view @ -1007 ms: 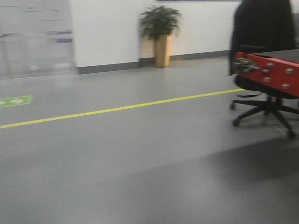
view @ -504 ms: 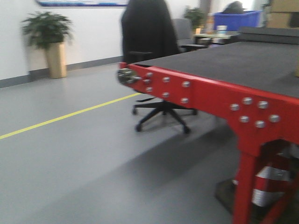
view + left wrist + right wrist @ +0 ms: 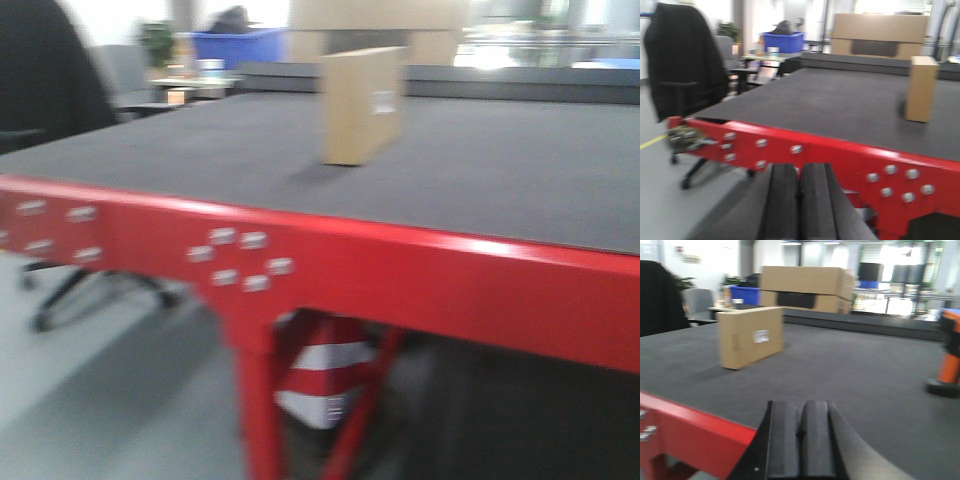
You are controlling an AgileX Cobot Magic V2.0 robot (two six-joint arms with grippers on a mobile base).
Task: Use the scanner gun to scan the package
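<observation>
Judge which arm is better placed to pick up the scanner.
Right, likely: the orange-and-black pistol-shaped scanner gun stands on the grey-topped table right of the right pincer; the left wrist view does not show it.

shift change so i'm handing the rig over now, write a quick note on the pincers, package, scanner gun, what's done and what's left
Left pincer: shut, empty, low before the table and its red edge.
Right pincer: shut, empty, at that edge.
Package: standing on edge on the dark table top, label showing.
Scanner gun: standing to its right, partly out of frame.
Done: nothing grasped. Left: grasp the scanner gun, scan the label.
</observation>
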